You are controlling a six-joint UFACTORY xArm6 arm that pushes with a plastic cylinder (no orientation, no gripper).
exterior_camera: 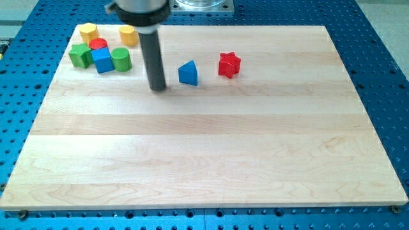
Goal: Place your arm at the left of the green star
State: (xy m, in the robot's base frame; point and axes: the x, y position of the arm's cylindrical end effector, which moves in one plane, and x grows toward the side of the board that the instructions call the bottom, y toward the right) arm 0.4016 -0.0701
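Observation:
The green star (80, 55) lies near the view's top left on the wooden board (204, 160), at the left end of a cluster of blocks. My tip (158, 88) rests on the board well to the right of the star, just left of the blue triangle (188, 73). The rod rises straight up from the tip to the view's top edge.
Next to the green star are a red cylinder (98, 44), a blue cube (102, 60) and a green cylinder (121, 59). A yellow block (87, 31) and a yellow cylinder (128, 35) sit above them. A red star (229, 64) lies right of the blue triangle.

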